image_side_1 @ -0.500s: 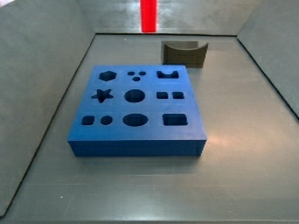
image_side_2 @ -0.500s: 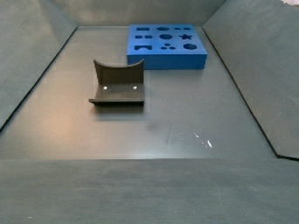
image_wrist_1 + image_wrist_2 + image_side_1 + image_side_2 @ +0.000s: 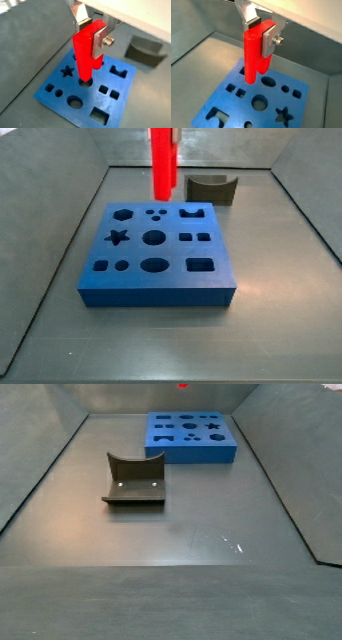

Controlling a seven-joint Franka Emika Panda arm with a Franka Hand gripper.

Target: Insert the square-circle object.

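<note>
My gripper (image 3: pixel 90 31) is shut on the upper end of the bright red square-circle object (image 3: pixel 85 55), which hangs upright from the silver fingers (image 3: pixel 100 42). It shows the same way in both wrist views, with the gripper (image 3: pixel 260 30) clamped on the object (image 3: pixel 254 50). The object hangs above the blue slab with shaped holes (image 3: pixel 123 92), its lower end over the holes near the slab's middle and apart from it. In a side view the object (image 3: pixel 162 163) hangs above the far part of the slab (image 3: pixel 160 288); the gripper is out of that frame. A long red stretch of it shows above the slab (image 3: pixel 191 452).
The dark fixture with a curved notch (image 3: pixel 211 188) stands on the floor beyond the slab, apart from it; it also shows in a side view (image 3: pixel 134 482) and a wrist view (image 3: pixel 147 50). Grey walls (image 3: pixel 54 218) slope up round the floor.
The red object has come down and slightly left in the side view; its lower end now reaches much closer to the blue slab. Slab and fixture have not moved.
</note>
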